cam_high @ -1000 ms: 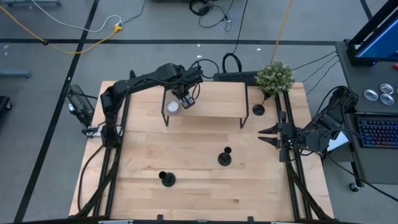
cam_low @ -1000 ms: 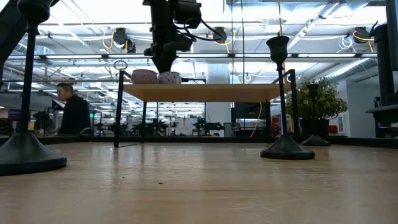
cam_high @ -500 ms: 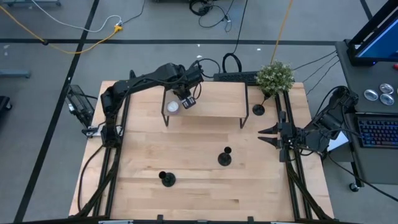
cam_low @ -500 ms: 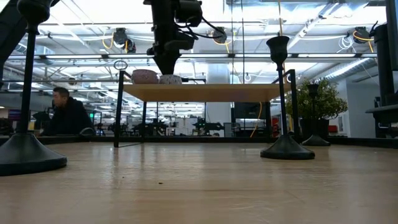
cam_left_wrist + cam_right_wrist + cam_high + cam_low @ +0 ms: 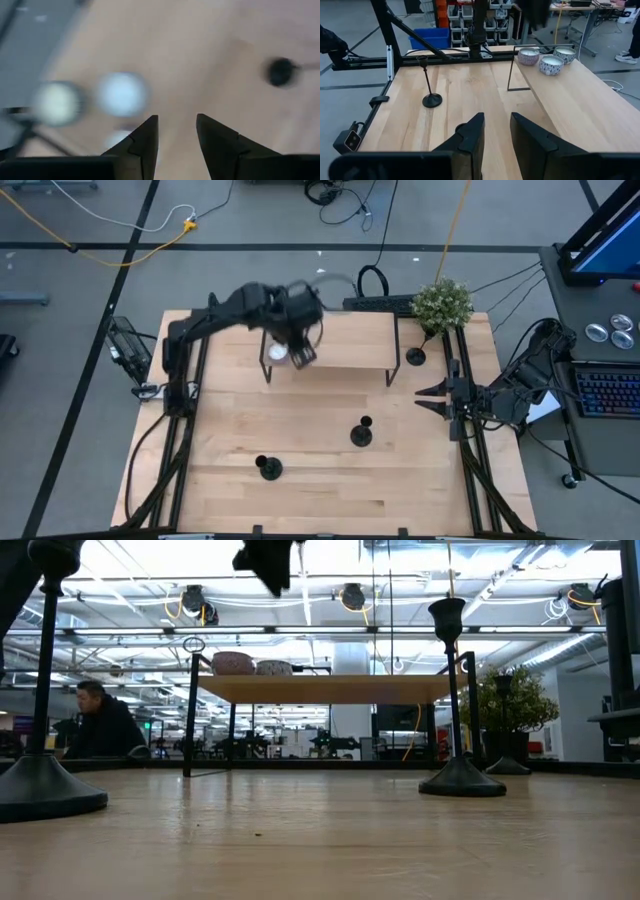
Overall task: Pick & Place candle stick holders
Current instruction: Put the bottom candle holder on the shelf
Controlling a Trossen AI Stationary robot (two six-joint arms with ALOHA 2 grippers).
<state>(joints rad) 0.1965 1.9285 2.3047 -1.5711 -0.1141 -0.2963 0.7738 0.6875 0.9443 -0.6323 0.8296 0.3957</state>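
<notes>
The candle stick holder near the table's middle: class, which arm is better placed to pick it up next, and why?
Probably the right. The right gripper waits high at the table's right edge, facing the candle stick holder, with bare table between. The left gripper is up over the raised shelf at the back, empty.

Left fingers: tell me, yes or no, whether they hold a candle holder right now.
No. In the left wrist view the left gripper has its fingers apart, with only bare wood between them.

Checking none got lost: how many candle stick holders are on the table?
3: one near the front left, one mid-table, one beside the plant.
</notes>
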